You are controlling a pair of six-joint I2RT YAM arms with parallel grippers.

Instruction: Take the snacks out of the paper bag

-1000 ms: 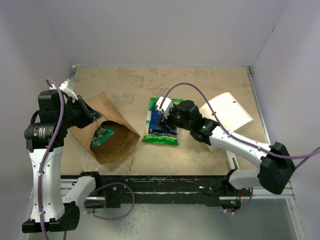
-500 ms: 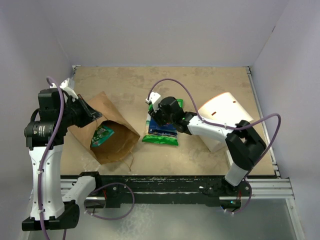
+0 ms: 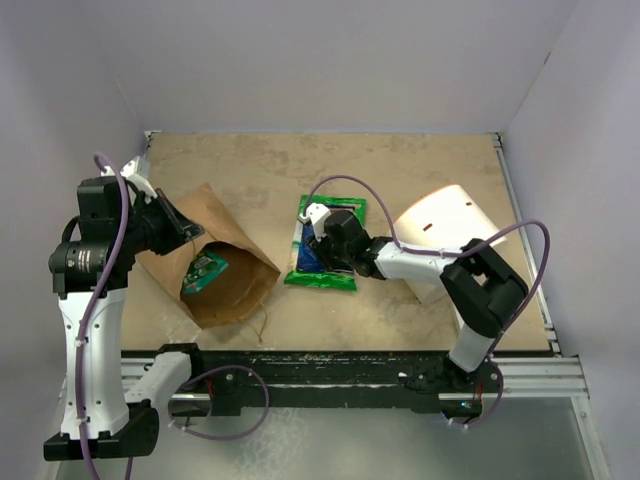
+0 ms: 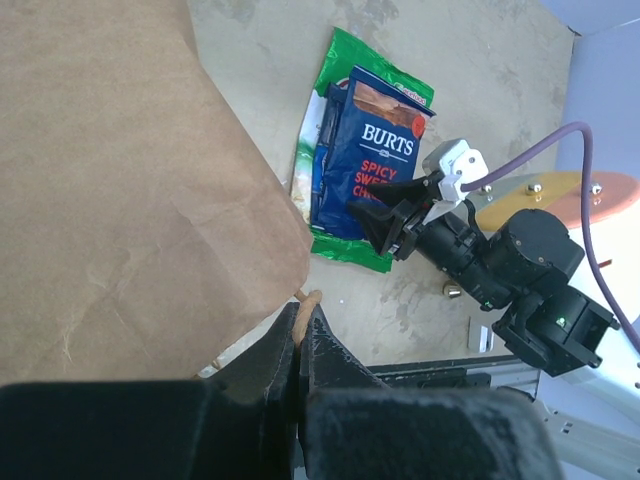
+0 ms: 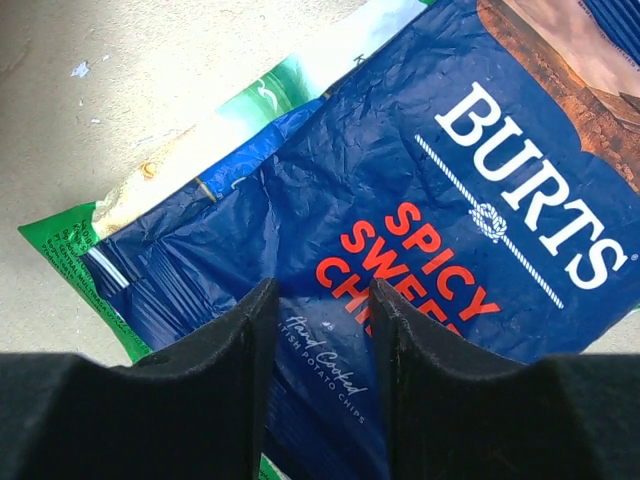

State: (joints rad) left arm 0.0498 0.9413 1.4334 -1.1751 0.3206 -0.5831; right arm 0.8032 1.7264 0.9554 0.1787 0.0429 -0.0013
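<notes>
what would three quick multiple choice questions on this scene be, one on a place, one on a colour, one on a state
1. The blue packet lies: A) inside the bag B) on top of a green packet on the table C) in the left gripper
2. The packet in the bag is mainly: A) green B) yellow C) white
3. The left gripper is: A) wide open B) shut on the bag's handle C) holding the blue packet
Answers: 1 B, it rests flat on the green one, outside the bag; 2 A, green shows in the bag's mouth; 3 B, its fingers are pressed together on the bag's handle.
</notes>
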